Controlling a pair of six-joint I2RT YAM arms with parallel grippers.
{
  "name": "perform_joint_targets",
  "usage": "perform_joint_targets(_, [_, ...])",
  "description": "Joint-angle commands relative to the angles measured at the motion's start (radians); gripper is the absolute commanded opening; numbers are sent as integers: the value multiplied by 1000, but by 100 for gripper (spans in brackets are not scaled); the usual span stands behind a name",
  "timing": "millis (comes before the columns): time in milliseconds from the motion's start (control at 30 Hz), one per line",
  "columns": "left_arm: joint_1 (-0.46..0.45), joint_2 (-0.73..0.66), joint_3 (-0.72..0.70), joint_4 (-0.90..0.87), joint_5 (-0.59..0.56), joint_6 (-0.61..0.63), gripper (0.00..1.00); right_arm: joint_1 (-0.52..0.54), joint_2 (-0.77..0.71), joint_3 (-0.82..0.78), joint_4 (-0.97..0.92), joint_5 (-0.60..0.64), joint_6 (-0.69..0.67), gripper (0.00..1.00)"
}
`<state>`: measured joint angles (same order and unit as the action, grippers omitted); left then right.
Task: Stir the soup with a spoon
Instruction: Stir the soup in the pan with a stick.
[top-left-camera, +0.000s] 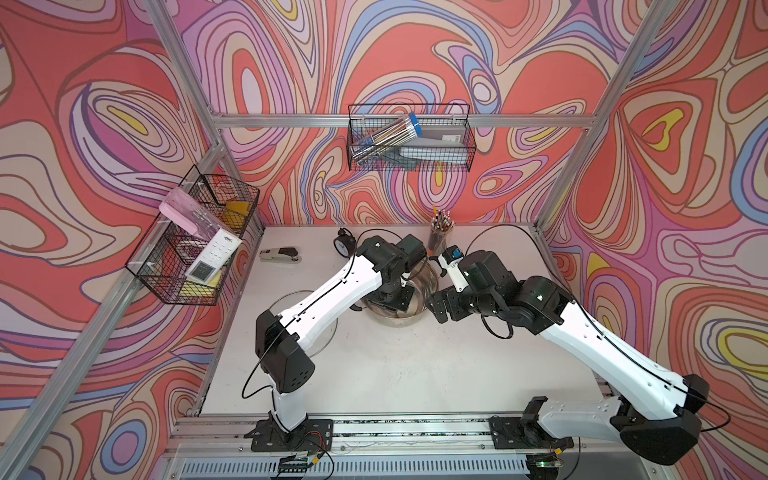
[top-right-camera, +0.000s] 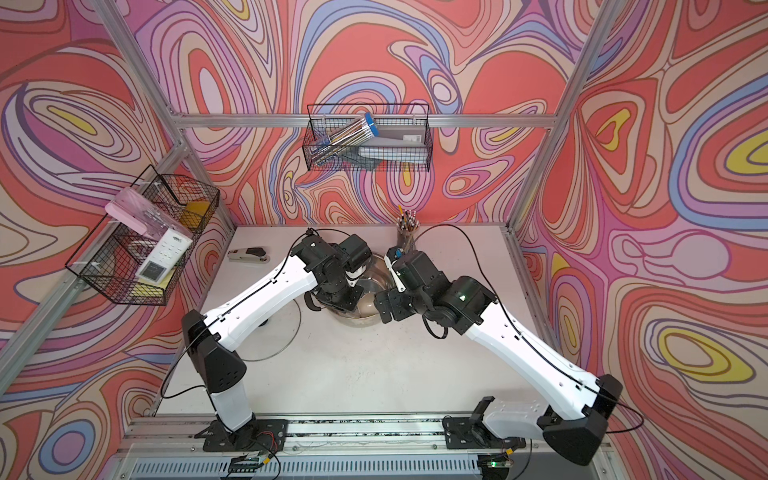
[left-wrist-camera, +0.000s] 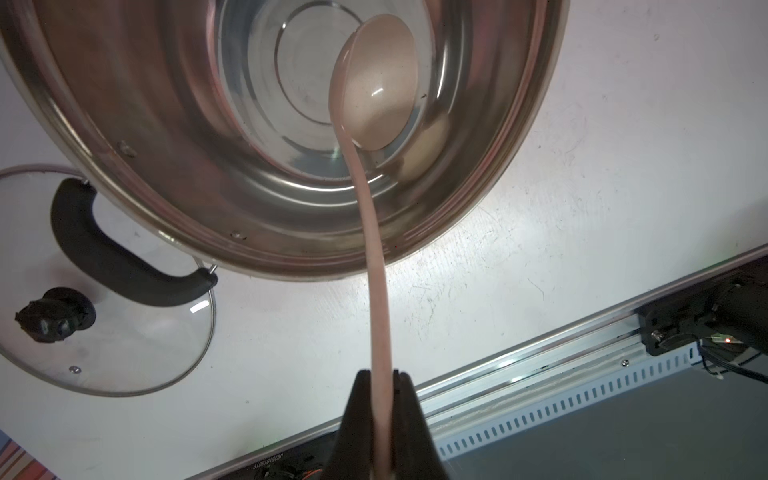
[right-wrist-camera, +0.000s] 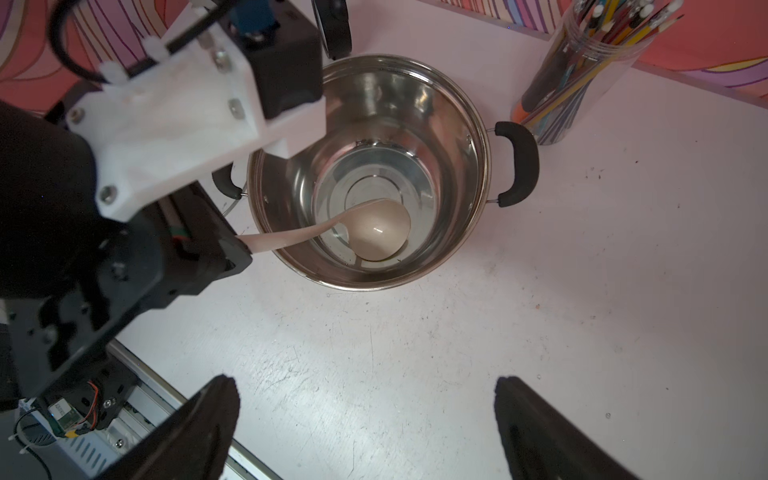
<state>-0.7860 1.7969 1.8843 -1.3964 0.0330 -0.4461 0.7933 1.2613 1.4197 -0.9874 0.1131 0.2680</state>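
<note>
- Left of the pot: glass lid flat on the table, just beside the pot's wall.
- Left claw: above the pot's lid-side rim, clamped tight on the far end of the spoon's handle. This arm has the tool, so I judge the stirring falls to it.
- Spoon: cream-white plastic, 1 piece, with a long slim handle and a round deep bowl showing a glossy highlight. The long axis runs from the claw down over the rim into the pot. The bowl lies low inside, off the pot's centre, toward the wall nearest the arm bases.
- Pot contents: perhaps a shallow clear liquid over the floor, but I cannot tell.
- Key relation: the handle slopes across the rim, so a circling stroke needs clearance from the wall.
- Right of the pot: right claw spread wide, empty, apart from the pot.
- Further right: pencil cup near the pot's black side handle.
</note>
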Motion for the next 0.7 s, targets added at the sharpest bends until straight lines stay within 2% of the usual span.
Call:
perform_joint_targets(0, [-4,-47,-20,-20,-35,-21,0,2,15,-20,53,-40,-11,98])
perform_joint_targets(300, [26,-29,44,-140,-191,-9,0,3,30,-11,69,-54,-10,98])
perform_joint_targets(667, [60,78,221,-94,-256,22,0,3,-23,-34,40,-21,7,98])
